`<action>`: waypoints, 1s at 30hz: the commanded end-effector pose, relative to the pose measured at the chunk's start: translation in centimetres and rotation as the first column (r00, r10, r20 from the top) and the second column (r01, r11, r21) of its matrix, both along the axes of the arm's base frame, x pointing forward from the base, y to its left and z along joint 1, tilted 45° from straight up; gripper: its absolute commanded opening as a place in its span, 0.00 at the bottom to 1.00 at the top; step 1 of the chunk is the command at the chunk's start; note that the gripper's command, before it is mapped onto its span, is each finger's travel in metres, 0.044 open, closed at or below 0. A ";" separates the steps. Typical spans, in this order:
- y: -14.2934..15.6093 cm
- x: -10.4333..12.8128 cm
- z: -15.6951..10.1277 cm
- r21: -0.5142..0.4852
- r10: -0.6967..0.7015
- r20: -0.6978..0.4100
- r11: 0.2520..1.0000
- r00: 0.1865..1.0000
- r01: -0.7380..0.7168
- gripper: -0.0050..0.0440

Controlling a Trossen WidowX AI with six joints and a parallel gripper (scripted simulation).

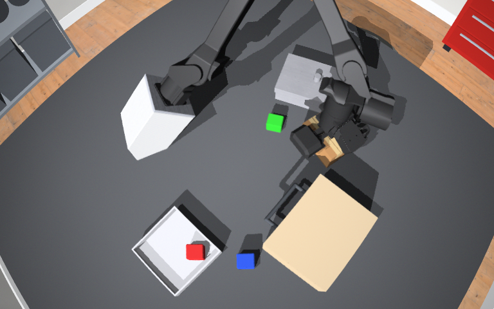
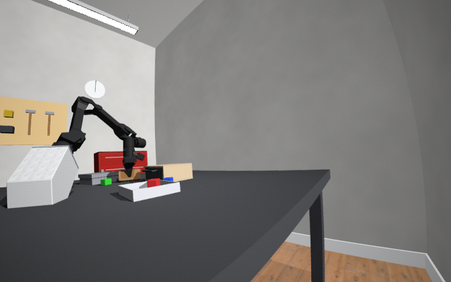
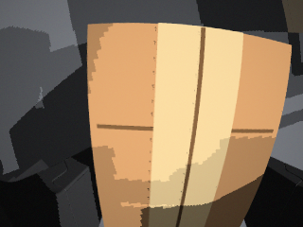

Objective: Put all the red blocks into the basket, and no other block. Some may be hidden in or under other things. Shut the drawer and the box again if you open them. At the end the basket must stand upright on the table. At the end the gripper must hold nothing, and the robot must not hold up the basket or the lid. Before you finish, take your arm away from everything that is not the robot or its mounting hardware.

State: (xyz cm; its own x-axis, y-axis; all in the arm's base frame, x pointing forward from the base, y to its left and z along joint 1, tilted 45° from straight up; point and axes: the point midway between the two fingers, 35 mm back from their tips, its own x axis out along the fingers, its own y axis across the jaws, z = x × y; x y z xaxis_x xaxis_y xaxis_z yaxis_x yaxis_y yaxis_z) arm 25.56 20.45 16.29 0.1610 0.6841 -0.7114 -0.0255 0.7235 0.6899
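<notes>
A red block [image 1: 195, 252] lies inside the shallow white basket [image 1: 176, 249] at the front left; both also show in the side view, the block [image 2: 153, 182] in the basket [image 2: 149, 191]. My gripper [image 1: 327, 140] points straight down at the back right and is shut on a small wooden plank-built box [image 1: 329, 150] that rests on the table. In the wrist view this wooden box [image 3: 184, 146] fills the frame between my dark fingers. What is under it is hidden. In the side view my gripper [image 2: 128, 165] sits down on the wooden box [image 2: 127, 174].
A green block [image 1: 274, 122] lies left of my gripper and a blue block [image 1: 245, 261] right of the basket. A grey box with a knobbed lid [image 1: 300, 84] stands behind my gripper. A beige drawer cabinet [image 1: 320, 233] with a dark drawer front [image 1: 285, 205] stands in front of it. The white arm base [image 1: 152, 116] is at the back left.
</notes>
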 end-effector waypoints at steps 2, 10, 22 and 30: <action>-0.5 0.0 1.1 0.009 0.002 0.018 1.000 1.000 -0.002 0.10; -2.8 -0.6 3.4 0.009 0.002 0.018 1.000 1.000 -0.002 0.10; -7.4 -1.8 8.1 0.009 0.002 0.018 1.000 1.000 -0.002 0.10; -10.5 0.9 5.7 0.029 -0.097 -0.082 0.995 0.992 0.100 0.10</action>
State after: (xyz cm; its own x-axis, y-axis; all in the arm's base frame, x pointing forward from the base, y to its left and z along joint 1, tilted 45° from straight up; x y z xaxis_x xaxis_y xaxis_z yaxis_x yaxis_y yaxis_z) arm 24.92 11.33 23.14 0.1790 0.6927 -0.6987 0.0602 0.7011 0.7105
